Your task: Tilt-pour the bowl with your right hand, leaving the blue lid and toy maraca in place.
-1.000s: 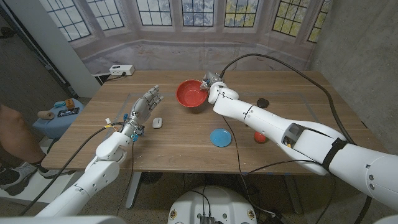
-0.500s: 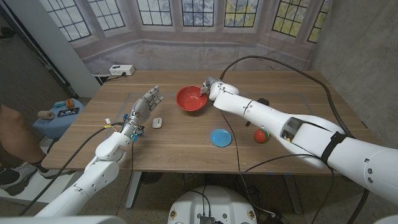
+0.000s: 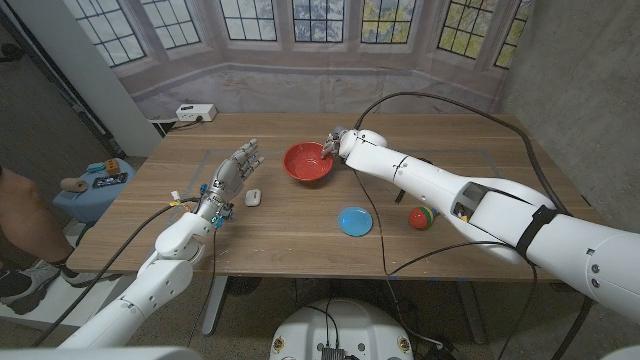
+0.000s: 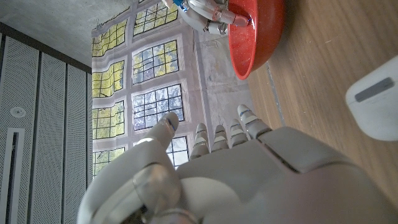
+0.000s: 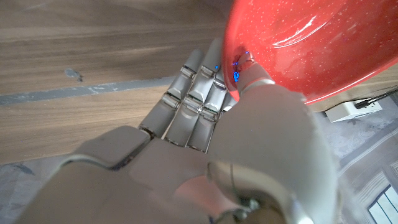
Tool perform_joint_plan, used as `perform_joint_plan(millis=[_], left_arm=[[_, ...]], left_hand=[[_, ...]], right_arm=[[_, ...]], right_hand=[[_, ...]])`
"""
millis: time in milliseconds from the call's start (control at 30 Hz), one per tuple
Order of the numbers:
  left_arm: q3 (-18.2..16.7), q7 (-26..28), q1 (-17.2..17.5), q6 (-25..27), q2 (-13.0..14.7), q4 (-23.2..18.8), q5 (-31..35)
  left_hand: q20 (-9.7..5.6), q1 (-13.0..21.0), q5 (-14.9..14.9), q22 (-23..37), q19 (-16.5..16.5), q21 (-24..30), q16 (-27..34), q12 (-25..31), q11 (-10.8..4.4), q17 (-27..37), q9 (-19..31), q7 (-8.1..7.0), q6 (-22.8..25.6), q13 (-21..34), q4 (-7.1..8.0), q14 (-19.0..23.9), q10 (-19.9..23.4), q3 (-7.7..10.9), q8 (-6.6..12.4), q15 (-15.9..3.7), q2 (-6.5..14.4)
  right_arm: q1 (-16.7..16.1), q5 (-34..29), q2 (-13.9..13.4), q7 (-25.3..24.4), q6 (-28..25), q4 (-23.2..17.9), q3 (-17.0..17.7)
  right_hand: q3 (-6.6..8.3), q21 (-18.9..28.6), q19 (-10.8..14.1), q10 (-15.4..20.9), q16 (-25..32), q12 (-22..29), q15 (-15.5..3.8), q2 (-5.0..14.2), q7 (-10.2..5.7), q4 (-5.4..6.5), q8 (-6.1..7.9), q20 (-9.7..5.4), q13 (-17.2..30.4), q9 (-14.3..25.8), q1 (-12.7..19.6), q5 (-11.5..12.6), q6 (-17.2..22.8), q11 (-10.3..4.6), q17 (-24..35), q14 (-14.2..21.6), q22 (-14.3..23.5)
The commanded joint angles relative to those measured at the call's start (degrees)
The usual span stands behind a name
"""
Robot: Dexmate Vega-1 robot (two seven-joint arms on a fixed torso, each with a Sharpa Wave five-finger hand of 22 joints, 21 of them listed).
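a person's leg (image 3: 18, 235) shows at the far left edge of the head view, beside a light blue stool (image 3: 92, 186) with small things on it. on the wooden table (image 3: 300, 225) the left hand (image 3: 232, 172) stands with its fingers apart and straight, holding nothing; in the left wrist view the same hand (image 4: 211, 180) reaches toward the windows with its fingers spread. just right of it lies a small white case (image 3: 253, 197), close to the fingers but apart from them. past the case, toward the middle of the table, sits the red bowl (image 3: 308, 162), its open side up and slightly tipped. the right hand (image 3: 340, 143) grips the bowl's far right rim; the right wrist view shows the thumb inside the rim and the fingers (image 5: 186, 99) under the outer wall. nearer the front edge lies the blue lid (image 3: 355, 220), well apart from the bowl. right of the lid rests the toy maraca (image 3: 421, 217), red and green, partly tucked beside the right forearm
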Motion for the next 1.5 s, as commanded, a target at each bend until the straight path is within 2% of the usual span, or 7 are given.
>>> perform_joint_plan(millis=[33, 467, 767, 1167, 1500], left_arm=[[0.52, 0.19, -0.49, 0.32, -0.26, 0.02, 0.4], [1.08, -0.57, -1.5, 0.37, -0.71, 1.13, 0.3], [1.23, -0.84, -1.75, 0.57, -0.67, 1.33, 0.2], [1.24, -1.16, -1.72, 0.46, -0.65, 1.48, 0.03], [1.2, -1.26, -1.38, 0.27, -0.46, 1.18, 0.11]], left_hand=[[0.27, -5.91, 0.25, 0.25, 0.35, 0.21, 0.14, 0.24, 0.06, 0.12, 0.25, -0.07, 0.41, 0.15, -0.04, 0.03, 0.32, -0.07, 0.09, -0.17, -6.57], [0.21, -5.84, 0.25, 0.25, 0.36, 0.21, 0.17, 0.23, 0.07, 0.11, 0.25, -0.08, 0.43, 0.15, -0.06, 0.08, 0.31, -0.12, 0.09, -0.13, -6.57], [0.23, -5.83, 0.25, 0.25, 0.35, 0.21, 0.17, 0.21, 0.1, 0.12, 0.25, -0.1, 0.45, 0.15, -0.04, 0.07, 0.27, -0.15, 0.1, -0.13, -6.55], [0.23, -5.78, 0.25, 0.25, 0.35, 0.21, 0.18, 0.22, 0.07, 0.13, 0.26, -0.25, 0.56, 0.15, -0.02, 0.09, 0.31, -0.16, 0.13, -0.08, -6.5], [0.24, -5.75, 0.26, 0.26, 0.35, 0.21, 0.19, 0.22, 0.11, 0.12, 0.26, -0.23, 0.58, 0.16, -0.03, 0.11, 0.33, -0.17, 0.13, -0.18, -6.51]], right_arm=[[1.34, 1.55, 0.19, 1.79, 0.35, 2.25, -0.77], [2.27, 1.81, 0.8, 2.8, 0.38, 4.81, -1.69], [1.99, 2.04, 0.54, 2.6, 0.12, 4.42, -1.57], [1.86, 2.33, -0.14, 2.91, -1.1, 2.64, -1.63], [1.85, 2.56, -0.93, 3.72, -2.22, 0.77, -2.05]], right_hand=[[-0.11, 0.4, -0.2, 0.49, -0.3, 0.12, -2.19, 0.39, 0.38, -0.09, -0.2, -2.11, 0.32, 0.24, 0.48, 0.2, 0.29, 0.12, 0.25, 0.47, 0.17], [-0.35, 0.63, -0.21, 0.36, -0.54, -0.1, -2.12, 0.66, 0.41, 0.09, -0.35, -2.05, 0.19, 0.28, 0.29, 0.16, 0.11, 0.11, 0.43, 0.44, 0.15], [-0.55, 0.8, -0.12, 0.52, -0.73, -0.08, -1.95, 0.85, 0.39, 0.3, -0.45, -1.88, 0.19, 0.31, -0.05, 0.07, -0.06, 0.22, 0.42, 0.49, 0.13], [-2.16, 0.9, -0.26, -0.69, -1.84, -1.03, -0.89, -0.01, 1.45, 1.74, -1.2, -0.89, -0.51, 0.36, -3.85, -0.32, -1.91, 0.64, -0.23, -0.34, -0.03], [-3.1, 0.61, -1.01, -2.5, -2.55, -1.94, -0.35, -0.29, 2.52, 2.39, -2.05, 0.18, -0.92, 0.35, -6.09, -0.31, -4.4, 1.66, -0.31, -1.85, -0.12]])
